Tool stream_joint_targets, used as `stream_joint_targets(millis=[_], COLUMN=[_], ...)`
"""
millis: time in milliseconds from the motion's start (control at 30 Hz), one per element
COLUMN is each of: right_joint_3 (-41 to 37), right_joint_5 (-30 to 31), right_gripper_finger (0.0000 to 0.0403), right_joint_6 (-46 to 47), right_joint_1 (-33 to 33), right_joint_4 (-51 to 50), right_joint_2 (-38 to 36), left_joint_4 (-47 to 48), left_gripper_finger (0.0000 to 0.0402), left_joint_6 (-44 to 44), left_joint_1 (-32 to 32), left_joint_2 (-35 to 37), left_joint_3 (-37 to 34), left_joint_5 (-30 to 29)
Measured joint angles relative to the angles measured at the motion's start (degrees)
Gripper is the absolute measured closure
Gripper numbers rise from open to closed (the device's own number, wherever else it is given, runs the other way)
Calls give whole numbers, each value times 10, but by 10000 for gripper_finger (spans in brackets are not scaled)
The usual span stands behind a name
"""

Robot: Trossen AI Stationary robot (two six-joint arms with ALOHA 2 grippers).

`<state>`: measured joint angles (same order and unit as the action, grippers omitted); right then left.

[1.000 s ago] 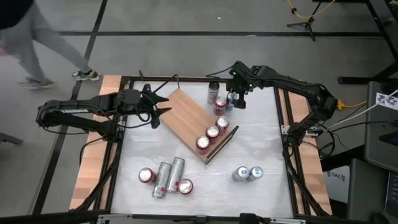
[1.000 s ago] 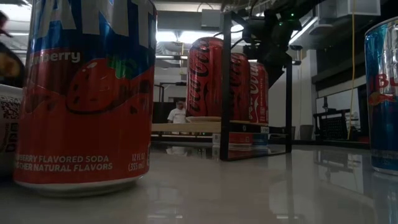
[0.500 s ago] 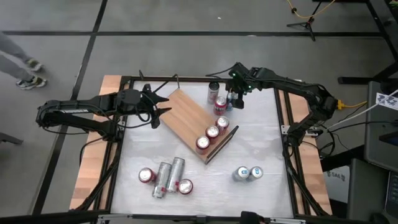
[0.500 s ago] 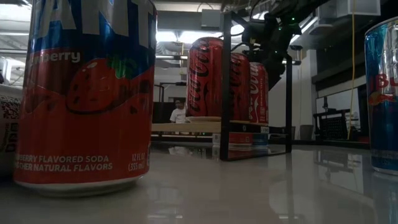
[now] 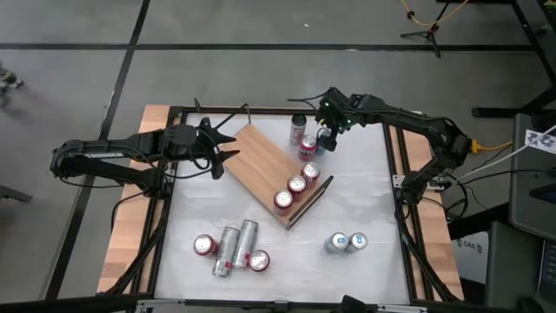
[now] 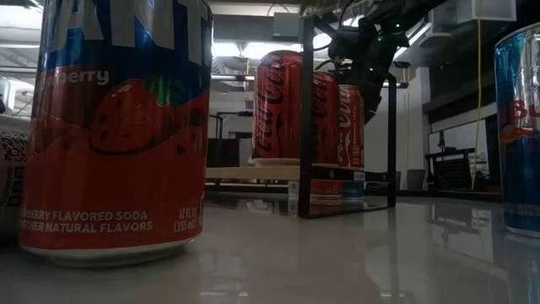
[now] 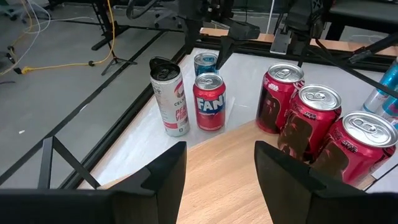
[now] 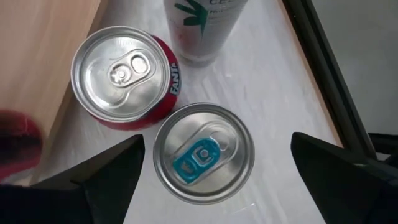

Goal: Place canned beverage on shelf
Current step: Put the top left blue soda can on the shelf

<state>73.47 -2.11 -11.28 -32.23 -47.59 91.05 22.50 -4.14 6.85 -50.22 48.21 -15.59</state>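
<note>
The wooden shelf (image 5: 265,161) lies slantwise mid-table, with three red cans (image 5: 297,184) upright at its near-right end. Beyond its far edge stand a red Fanta can (image 8: 124,78), a tall white can (image 8: 202,28) and a silver-topped can with a blue tab (image 8: 203,152). My right gripper (image 8: 217,171) hangs open above the blue-tab can, pointing steeply down, with one finger on either side of it and clear of it. My left gripper (image 7: 221,168) hovers over the shelf's far-left end (image 5: 234,143). Its fingers stand a narrow gap apart with nothing between them.
Near the front edge are two upright red cans (image 5: 204,245) and two silver cans lying down (image 5: 234,246). Two blue cans (image 5: 346,243) stand at the front right. The shelf's black wire rail (image 6: 305,110) rises at its near end. The table's black frame (image 5: 395,174) borders the white top.
My right gripper has rolled about its own pointing line while staying above the blue-tab can, still open. A person beyond the table's far left has walked almost out of the high view.
</note>
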Motion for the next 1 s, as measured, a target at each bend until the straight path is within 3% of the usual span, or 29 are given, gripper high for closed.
stream_joint_targets(millis=[433,1000], right_joint_3=[0,-1], right_joint_5=[0,15], right_gripper_finger=[8,8], right_joint_6=[56,58], right_joint_1=[0,3], right_joint_4=[4,3], right_joint_2=[0,13], left_joint_4=[0,13], left_gripper_finger=[221,221], left_joint_6=[0,1], left_joint_1=[0,0], left_joint_2=[0,0], left_joint_3=[0,0], left_joint_5=[0,0])
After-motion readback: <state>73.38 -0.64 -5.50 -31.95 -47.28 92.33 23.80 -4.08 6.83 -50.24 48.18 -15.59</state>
